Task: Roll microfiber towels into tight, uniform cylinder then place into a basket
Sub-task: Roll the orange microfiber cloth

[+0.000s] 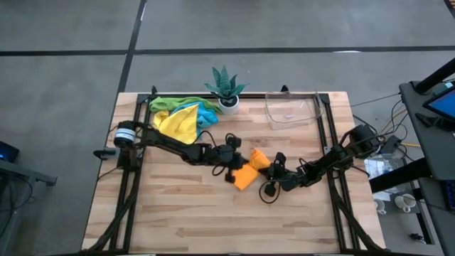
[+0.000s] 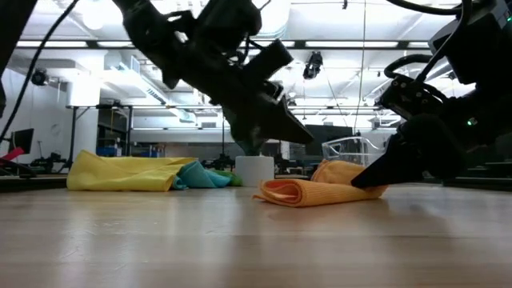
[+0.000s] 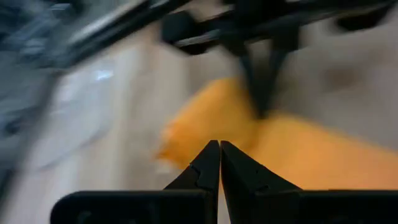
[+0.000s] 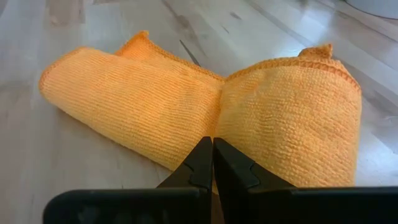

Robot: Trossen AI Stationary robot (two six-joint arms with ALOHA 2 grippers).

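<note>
Close in, the right wrist view shows what the overhead cannot: the orange towel [image 4: 205,106] is bent in a loose V, its ribbed weave and stitched hem plain, and the right gripper [image 4: 212,147] has its jaws pressed fully together, the tip touching the fold where the two lobes meet. The left wrist view, blurred, shows the left gripper [image 3: 219,149] with jaws likewise closed and empty, pointing at the same cloth from the opposite side.

From above, the towel [image 1: 252,168] lies mid-desk between the two grippers, left [image 1: 237,158] beside its one edge, right [image 1: 274,171] at the other. The low view shows the cloth lying in a low, flattened hump on the wooden desk [image 2: 240,240].

Farther back lie the yellow, green and blue towels [image 1: 181,117] in a heap, a potted plant [image 1: 226,89], and the clear basket [image 1: 291,110] at the far edge. Beyond is a bright workshop with ceiling lights.
</note>
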